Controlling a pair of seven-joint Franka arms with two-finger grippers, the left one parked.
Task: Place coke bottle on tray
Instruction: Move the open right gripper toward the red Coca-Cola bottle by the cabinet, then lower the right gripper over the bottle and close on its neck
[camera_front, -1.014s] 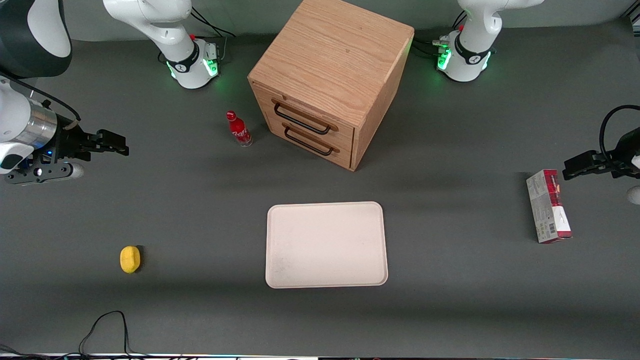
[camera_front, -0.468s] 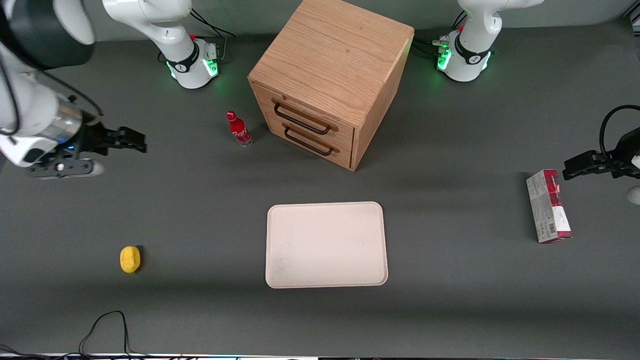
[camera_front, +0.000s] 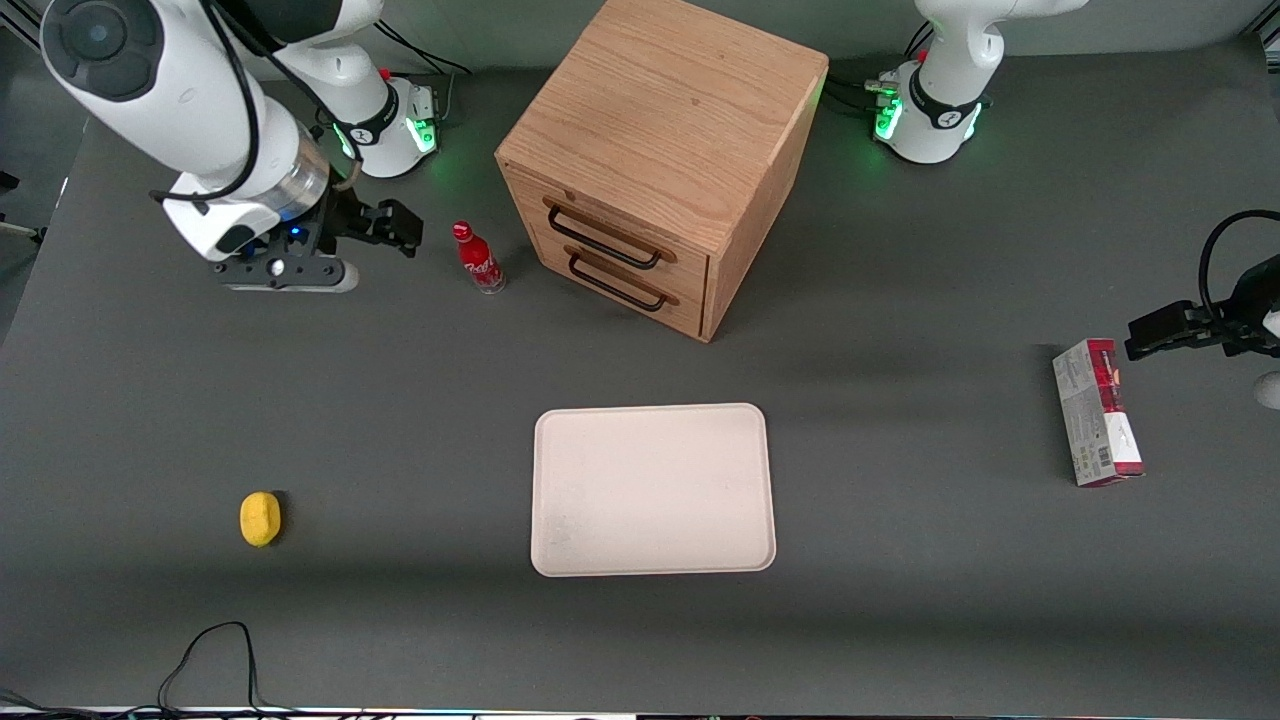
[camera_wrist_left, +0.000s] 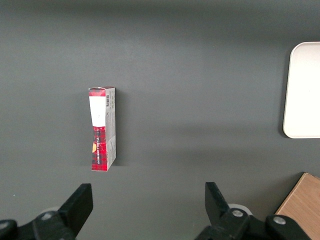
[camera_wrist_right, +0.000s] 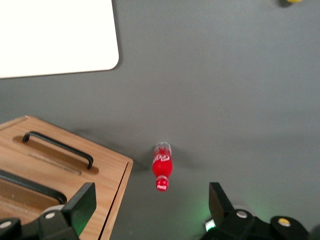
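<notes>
Grey desk (camera_front: 900, 620): coke bottle (camera_front: 478, 259) stood upright beside drawer cabinet (camera_front: 655, 160), well apart from tray (camera_front: 653, 489). Claw (camera_front: 395, 226) held released high above bottle, nothing gripped. Bottle judged light, rigid, smooth, easily toppled; best gripped mid-body.

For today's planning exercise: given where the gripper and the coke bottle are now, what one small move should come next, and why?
Probably a move down toward the coke bottle, still far below the open fingers. The gripper hangs high above the bottle's level, apart from it and holding nothing. The bottle stands upright on the table beside the wooden drawer cabinet, and the tray lies bare, nearer the front camera.
</notes>
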